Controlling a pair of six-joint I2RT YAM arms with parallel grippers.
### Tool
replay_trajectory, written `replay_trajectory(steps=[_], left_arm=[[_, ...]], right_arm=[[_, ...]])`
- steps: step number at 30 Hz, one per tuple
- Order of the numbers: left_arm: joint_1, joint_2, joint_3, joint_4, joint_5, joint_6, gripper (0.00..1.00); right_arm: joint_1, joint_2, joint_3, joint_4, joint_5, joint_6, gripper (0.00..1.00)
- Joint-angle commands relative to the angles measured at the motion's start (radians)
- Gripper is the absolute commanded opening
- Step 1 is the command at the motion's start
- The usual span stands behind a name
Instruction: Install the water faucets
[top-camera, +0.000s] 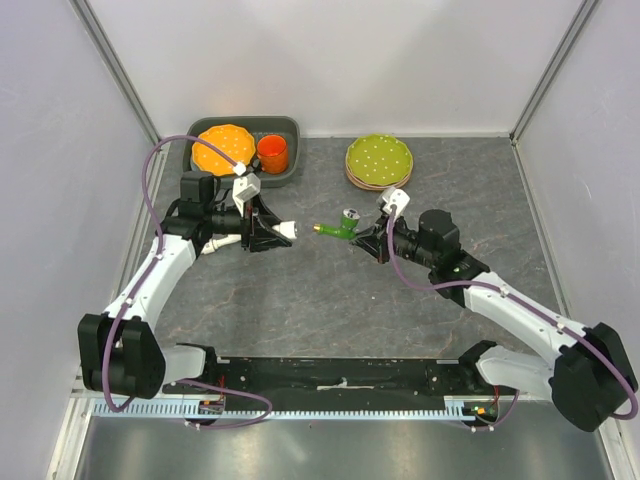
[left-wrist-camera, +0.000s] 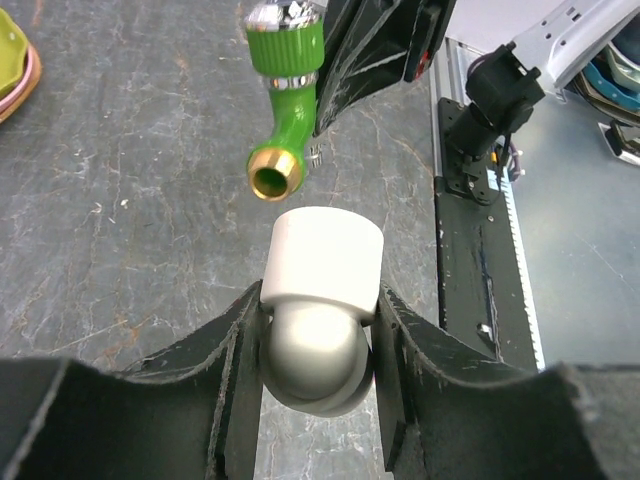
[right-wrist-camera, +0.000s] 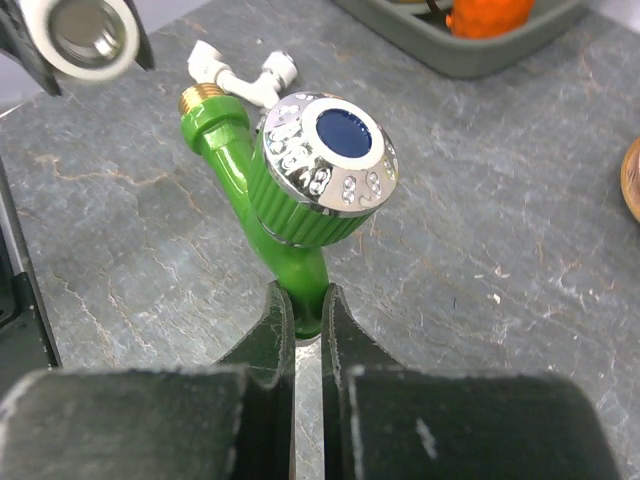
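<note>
My right gripper (top-camera: 364, 238) (right-wrist-camera: 308, 300) is shut on the stem of a bright green faucet (top-camera: 340, 229) (right-wrist-camera: 232, 165). The faucet has a chrome knob and a brass threaded end, and is held above the table. My left gripper (top-camera: 272, 233) (left-wrist-camera: 320, 315) is shut on a short white cylindrical end piece (top-camera: 286, 230) (left-wrist-camera: 325, 250) with a rounded grey back. The faucet's brass end (left-wrist-camera: 273, 178) faces the white piece across a small gap. An all-white faucet (top-camera: 218, 243) (right-wrist-camera: 243, 75) lies on the table by the left arm.
A grey tray (top-camera: 292, 128) at the back left holds an orange plate (top-camera: 222, 147) and an orange cup (top-camera: 272, 152). A stack of plates with a green one on top (top-camera: 379, 160) sits at the back centre-right. A black rail (top-camera: 340, 375) runs along the near edge.
</note>
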Motion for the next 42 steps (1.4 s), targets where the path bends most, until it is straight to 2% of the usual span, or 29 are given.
replay_trajectory(steps=[1, 14, 30, 42], left_arm=[[-0.014, -0.012, 0.039, -0.057, 0.091, 0.099, 0.02], [-0.078, -0.066, 0.042, -0.152, 0.016, 0.168, 0.02], [-0.121, -0.078, 0.065, -0.227, -0.04, 0.204, 0.02], [-0.156, -0.059, 0.08, -0.284, -0.114, 0.229, 0.02]], right_arm=[[-0.002, -0.071, -0.011, 0.084, -0.069, -0.029, 0.0], [0.015, -0.111, 0.0, 0.066, -0.182, -0.089, 0.0], [0.076, -0.113, 0.037, -0.027, -0.141, -0.172, 0.0], [0.089, -0.133, 0.043, -0.033, -0.126, -0.183, 0.0]])
